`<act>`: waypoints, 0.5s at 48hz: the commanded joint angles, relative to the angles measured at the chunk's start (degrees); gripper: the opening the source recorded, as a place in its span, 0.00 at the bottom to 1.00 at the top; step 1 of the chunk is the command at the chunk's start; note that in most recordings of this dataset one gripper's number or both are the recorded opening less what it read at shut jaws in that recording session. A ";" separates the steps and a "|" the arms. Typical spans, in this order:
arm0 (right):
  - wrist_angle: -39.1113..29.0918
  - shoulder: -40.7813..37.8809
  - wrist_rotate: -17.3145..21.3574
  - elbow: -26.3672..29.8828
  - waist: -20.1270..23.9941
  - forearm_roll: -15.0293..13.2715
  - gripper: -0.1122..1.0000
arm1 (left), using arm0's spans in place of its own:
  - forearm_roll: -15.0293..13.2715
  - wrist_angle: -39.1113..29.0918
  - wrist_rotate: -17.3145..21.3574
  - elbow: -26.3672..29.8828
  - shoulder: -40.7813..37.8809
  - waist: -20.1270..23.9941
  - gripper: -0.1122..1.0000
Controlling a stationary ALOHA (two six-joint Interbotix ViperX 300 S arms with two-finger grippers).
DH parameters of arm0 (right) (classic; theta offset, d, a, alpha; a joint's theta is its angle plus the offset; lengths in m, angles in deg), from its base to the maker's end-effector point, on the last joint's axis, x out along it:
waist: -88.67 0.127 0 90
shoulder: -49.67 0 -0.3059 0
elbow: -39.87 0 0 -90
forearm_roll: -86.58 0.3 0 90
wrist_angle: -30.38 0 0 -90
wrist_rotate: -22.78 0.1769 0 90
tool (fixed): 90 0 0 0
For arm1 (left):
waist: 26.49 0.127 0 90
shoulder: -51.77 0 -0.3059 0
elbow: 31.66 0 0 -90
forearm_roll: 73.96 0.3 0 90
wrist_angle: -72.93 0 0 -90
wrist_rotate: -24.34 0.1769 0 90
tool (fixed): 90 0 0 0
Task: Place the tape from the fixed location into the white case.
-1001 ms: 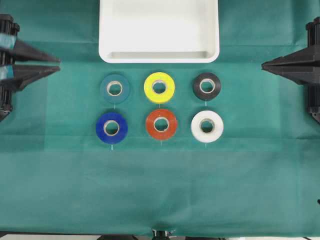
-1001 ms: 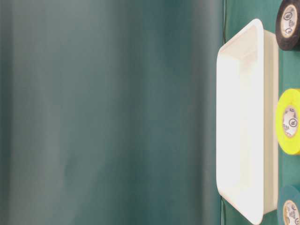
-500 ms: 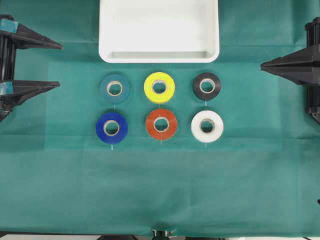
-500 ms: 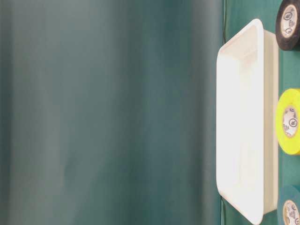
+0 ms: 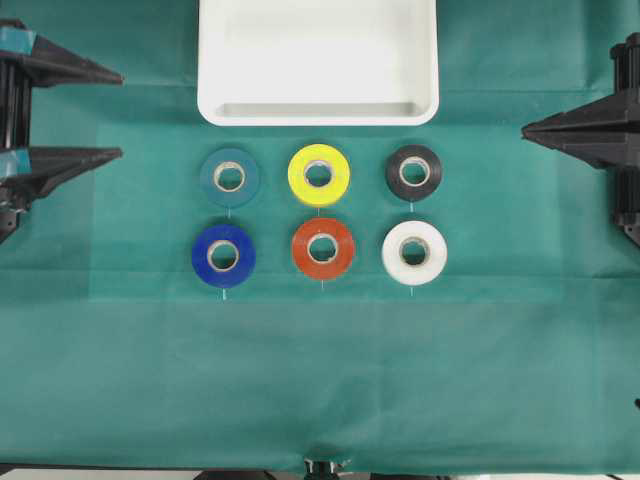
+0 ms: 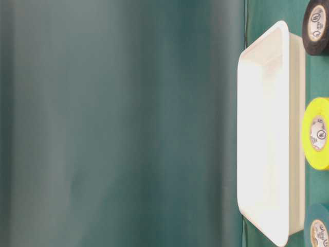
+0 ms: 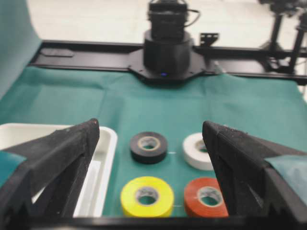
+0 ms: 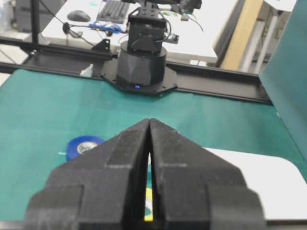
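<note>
A green cloth [image 5: 320,380] covers the desk, with faint fold lines across it. In the table-level view a plain teal backdrop [image 6: 118,123] fills the left of the frame. At the top of the right wrist view, a pale work surface [image 8: 201,28] carries a keyboard [image 8: 114,9] and a mouse [image 8: 78,15].

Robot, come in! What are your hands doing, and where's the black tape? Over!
Left gripper open, right gripper shut, both empty at the table's sides. Black tape still on the cloth, just below the white case. Nothing in the way.
</note>
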State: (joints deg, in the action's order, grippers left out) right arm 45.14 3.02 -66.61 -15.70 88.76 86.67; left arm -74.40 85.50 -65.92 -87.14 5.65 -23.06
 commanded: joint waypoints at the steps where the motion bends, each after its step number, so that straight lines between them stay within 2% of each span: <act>1: 0.09 -0.35 0.09 1.76 0.09 0.00 0.10 | 0.00 -0.09 0.00 1.58 -0.18 1.05 1.00; 16: 0.18 -0.44 0.09 1.76 0.09 0.00 0.10 | -0.09 -0.18 0.00 1.93 -1.14 1.41 1.00; 24: 0.09 -0.70 0.09 1.76 0.09 0.00 0.10 | -0.09 0.18 0.09 3.52 -4.75 1.76 1.00</act>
State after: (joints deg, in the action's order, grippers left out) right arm 45.05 2.84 -66.61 -15.53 88.76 86.67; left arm -74.32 84.97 -65.92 -85.82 3.01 -21.65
